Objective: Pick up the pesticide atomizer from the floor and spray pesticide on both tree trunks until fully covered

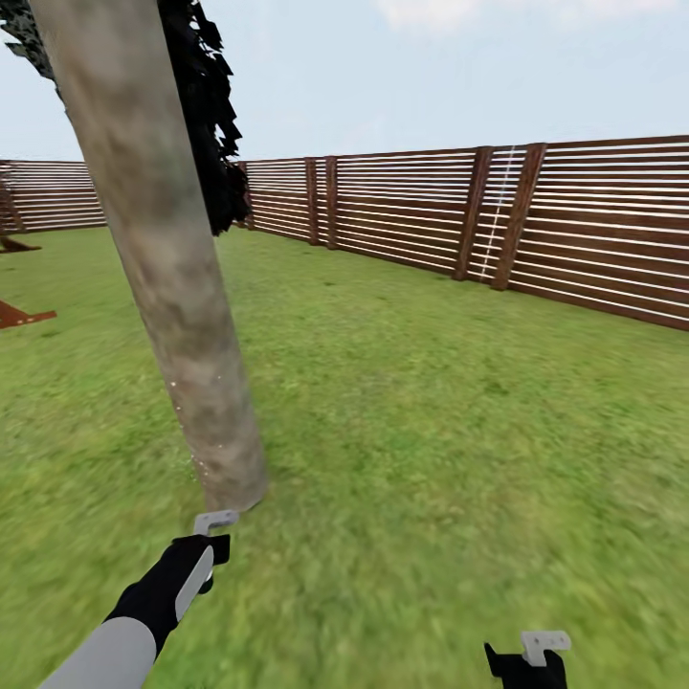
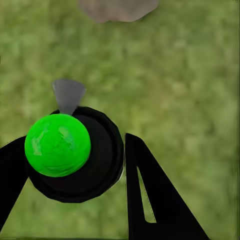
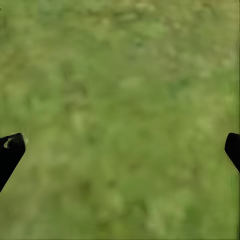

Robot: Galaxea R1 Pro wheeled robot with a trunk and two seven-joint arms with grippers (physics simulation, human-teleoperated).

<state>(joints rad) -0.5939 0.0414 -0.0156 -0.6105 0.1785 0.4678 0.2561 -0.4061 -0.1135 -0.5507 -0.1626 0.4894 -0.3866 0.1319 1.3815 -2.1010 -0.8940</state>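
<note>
At the bottom left of the head view, the left hand (image 1: 212, 545) reaches out low over the grass (image 1: 431, 431). In the left wrist view the left hand (image 2: 75, 165) is closed around the spray bottle (image 2: 75, 160), which has a black round body and a bright green ball on top. One black finger (image 2: 155, 195) presses on each side of it. A small grey nozzle (image 2: 68, 95) sticks out past the bottle and points toward the foot of the tree trunk (image 2: 117, 7), seen at the top of that view.

At the bottom right of the head view, the right hand (image 1: 528, 660) hangs low. In the right wrist view its two black fingertips (image 3: 10, 150) sit far apart at the edges, with grass between them. It is released and holds nothing.

Just past the left hand stands the thick grey-brown tree trunk (image 1: 172, 277), leaning up to the upper left of the frame. A few tiny white specks (image 1: 196, 464) dot its lower part. Dark leaves (image 1: 206, 115) hang beside it higher up.

Far behind, a brown wooden fence (image 1: 536, 220) runs across the lawn.

I think the step in hand is spraying this first tree. Only a few specks show, so the trunk looks far from covered. The next move likely calls for keeping the nozzle aimed at the bark and sweeping it higher and around the trunk.
</note>
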